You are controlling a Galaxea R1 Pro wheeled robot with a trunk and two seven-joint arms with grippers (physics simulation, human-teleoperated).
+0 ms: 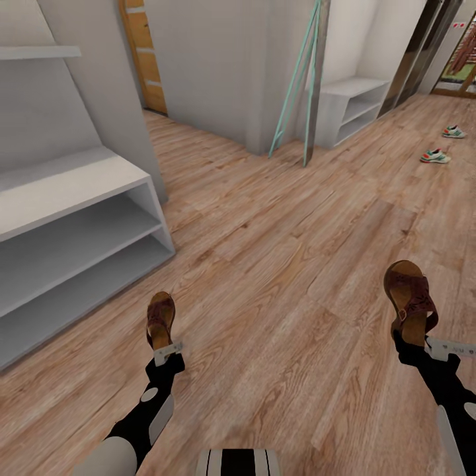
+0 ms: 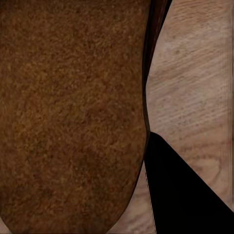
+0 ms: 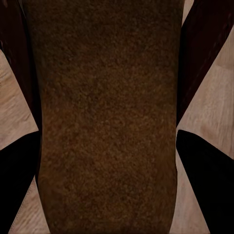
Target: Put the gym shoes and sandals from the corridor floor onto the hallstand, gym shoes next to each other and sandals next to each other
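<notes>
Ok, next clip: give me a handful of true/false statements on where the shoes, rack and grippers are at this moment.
1. Each gripper holds a sandal: left gripper the left sandal, right gripper the right sandal. True.
2. Both gym shoes sit on the hallstand. False: they lie on the corridor floor, far right.
3. The hallstand's shelves hold sandals. False: they look empty.
4. The hallstand is at the robot's left. True.
</notes>
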